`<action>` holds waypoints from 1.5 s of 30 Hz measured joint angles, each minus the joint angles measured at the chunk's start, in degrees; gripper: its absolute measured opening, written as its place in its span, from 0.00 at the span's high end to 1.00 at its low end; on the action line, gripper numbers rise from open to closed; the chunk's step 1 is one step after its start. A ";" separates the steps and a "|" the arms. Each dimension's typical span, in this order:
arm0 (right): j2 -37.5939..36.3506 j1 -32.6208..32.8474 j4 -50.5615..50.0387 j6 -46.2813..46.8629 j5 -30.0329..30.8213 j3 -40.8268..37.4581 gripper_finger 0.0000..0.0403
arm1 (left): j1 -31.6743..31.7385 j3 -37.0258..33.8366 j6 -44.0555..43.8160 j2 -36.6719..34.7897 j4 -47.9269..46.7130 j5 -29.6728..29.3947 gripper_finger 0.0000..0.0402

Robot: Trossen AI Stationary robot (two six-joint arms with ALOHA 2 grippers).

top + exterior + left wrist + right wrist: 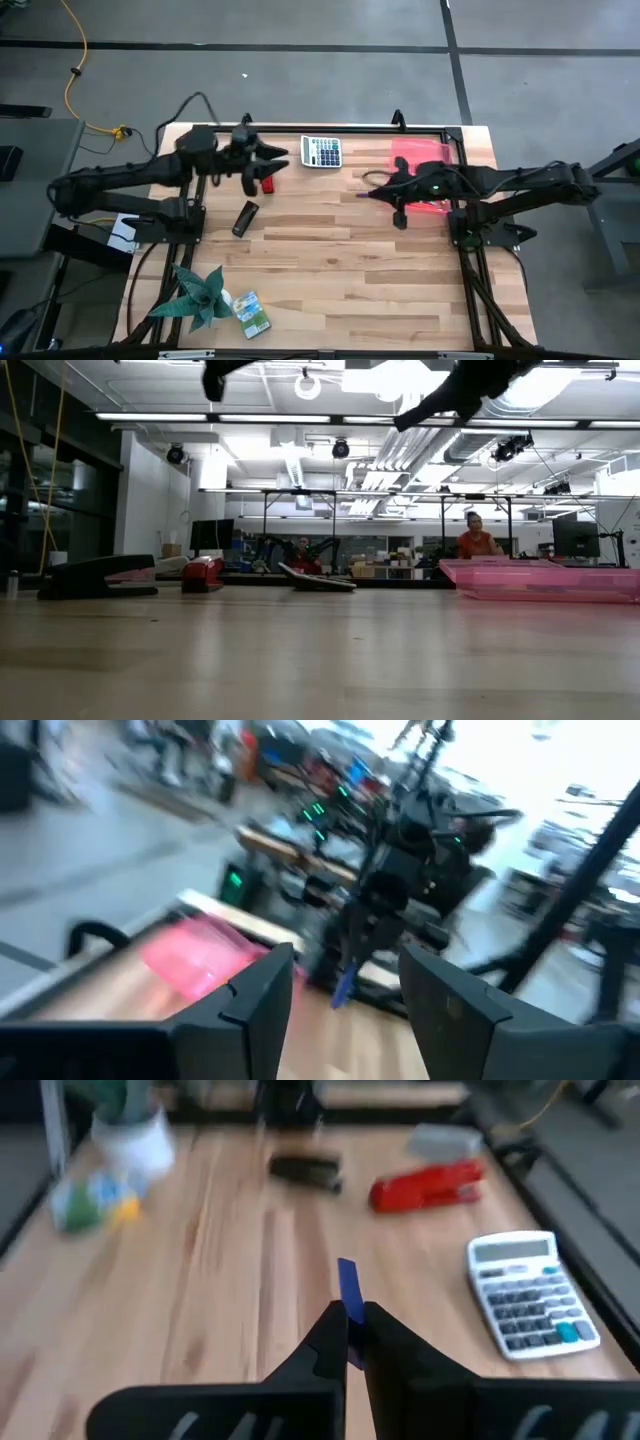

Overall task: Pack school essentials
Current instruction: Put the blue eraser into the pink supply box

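A thin, flat blue stick [349, 1295] is pinched between the closed fingers of the right end effector [351, 1342], held above the pale planked wooden worktop [340, 260] beside a translucent pink tray [425, 160]. The left end effector [268, 160] is spread open over the glossy red stapler [267, 184]. A boxy keyed calculator [321, 151], a matte black stapler [245, 218] and a green-yellow crayon box [251, 310] lie apart.
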 joint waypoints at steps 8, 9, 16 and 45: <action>-8.66 -0.93 28.14 7.11 1.18 -15.02 1.00 | -14.69 -10.43 6.69 -5.19 13.99 -21.15 0.61; -8.95 -0.93 29.13 7.08 1.18 -15.45 1.00 | -15.89 -11.94 6.99 -5.10 16.05 -21.52 0.61; -9.00 -0.93 30.31 6.14 1.16 -14.92 1.00 | -17.90 -15.43 4.42 -4.53 20.76 -21.19 0.62; -3.64 -13.12 -11.68 40.46 11.47 -18.21 1.00 | -17.88 -15.43 5.67 -4.55 19.12 -21.46 0.62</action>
